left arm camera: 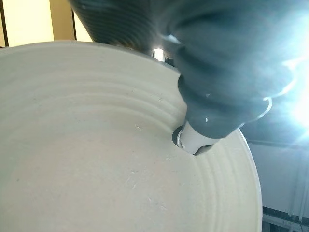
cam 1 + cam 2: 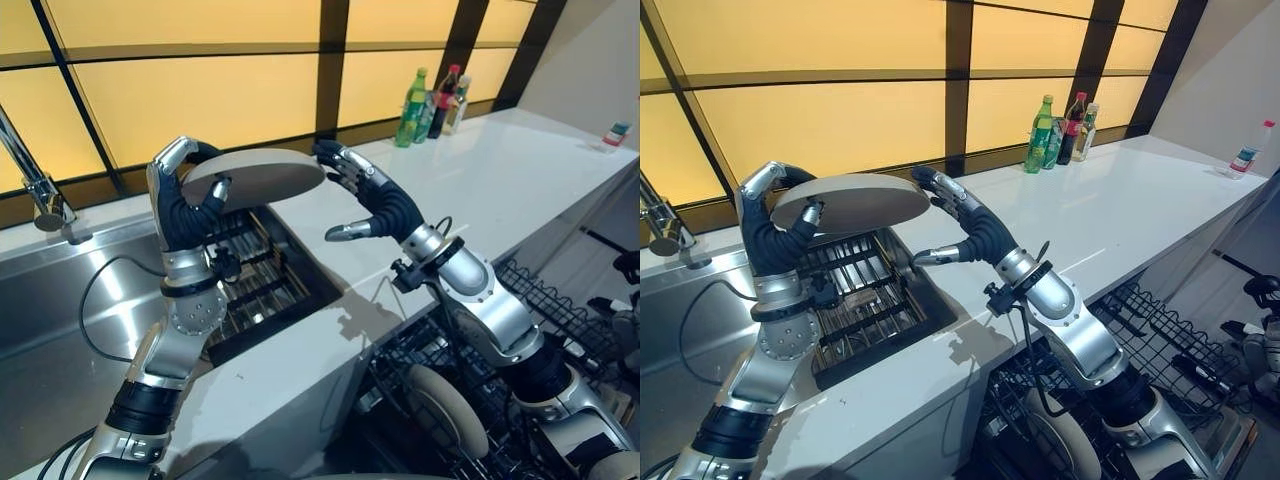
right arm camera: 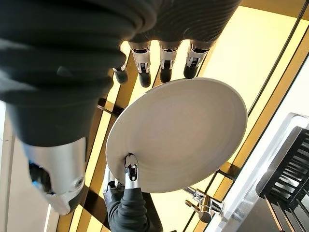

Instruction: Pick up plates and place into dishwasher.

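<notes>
The left hand point(image 2: 185, 205) pinches the pale plate point(image 2: 255, 178) by its rim, tilted above the sink rack point(image 2: 255, 285). The right hand point(image 2: 375, 200) has loosely spread fingers point(image 3: 166, 65) beside the plate's far edge; contact unclear.

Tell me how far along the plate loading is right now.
Partly done, by the look of it. One plate already stands in the dishwasher rack below the counter. In hand: the left hand pinches another plate above the sink rack, with the right hand open at its far edge, seemingly about to take it. Left: carrying that plate down into the dishwasher rack.
</notes>
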Motion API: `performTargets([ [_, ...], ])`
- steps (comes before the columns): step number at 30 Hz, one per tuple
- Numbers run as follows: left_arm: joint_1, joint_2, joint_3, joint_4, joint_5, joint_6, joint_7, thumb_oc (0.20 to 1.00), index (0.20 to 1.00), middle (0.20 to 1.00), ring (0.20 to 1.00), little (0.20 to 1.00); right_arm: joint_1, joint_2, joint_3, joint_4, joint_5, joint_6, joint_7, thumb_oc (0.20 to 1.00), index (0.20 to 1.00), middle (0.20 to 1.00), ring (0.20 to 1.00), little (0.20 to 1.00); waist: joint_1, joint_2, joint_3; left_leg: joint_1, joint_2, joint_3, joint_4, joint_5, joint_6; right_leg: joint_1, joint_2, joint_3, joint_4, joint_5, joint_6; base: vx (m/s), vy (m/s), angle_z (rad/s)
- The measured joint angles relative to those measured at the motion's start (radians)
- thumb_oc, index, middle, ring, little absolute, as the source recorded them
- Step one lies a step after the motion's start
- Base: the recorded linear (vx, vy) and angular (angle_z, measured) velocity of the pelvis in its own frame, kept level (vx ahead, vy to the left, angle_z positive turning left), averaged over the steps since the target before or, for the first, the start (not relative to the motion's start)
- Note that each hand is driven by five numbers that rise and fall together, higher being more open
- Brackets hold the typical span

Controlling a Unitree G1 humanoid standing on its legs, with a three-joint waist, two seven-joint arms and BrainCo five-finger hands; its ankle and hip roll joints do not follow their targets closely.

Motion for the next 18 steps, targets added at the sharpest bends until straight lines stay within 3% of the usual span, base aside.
performTargets([
  [3,0.0,0.0,-0.008,-0.003,0.001,0.0,-0.004,0.2,0.2,0.2,0.2,0.2,0.0,0.001,0.001,0.0,-0.039,-0.001,-0.021,1.0,1.0,1.0,1.0,1.0,0.019,-0.001,0.002,0.0,-0.003,-0.001,0.0,0.001,0.001,0.0,-0.002,-0.002,0.0,0.0,-0.001,0.0,0.0,0.0],
  [10,0.0,0.025,-0.044,-0.019,0.003,-0.02,-0.037,0.2,0.2,0.2,0.2,0.2,-0.005,-0.023,-0.016,-0.002,-0.303,-0.002,-0.179,1.0,1.0,1.0,1.0,1.0,0.016,0.006,0.013,0.0,-0.01,-0.012,0.002,0.003,0.004,0.001,-0.009,-0.013,0.0,-0.002,0.002,0.01,0.011,0.05],
  [18,0.0,0.043,-0.033,-0.052,0.003,-0.02,-0.025,0.2,0.2,0.2,0.2,0.2,-0.001,-0.07,-0.095,-0.014,-0.36,-0.01,-0.223,1.0,1.0,1.0,1.0,1.0,0.011,0.014,0.023,0.0,-0.009,0.001,-0.003,0.003,0.005,-0.008,-0.01,-0.001,0.0,-0.001,0.003,0.0,0.003,-0.04],
])
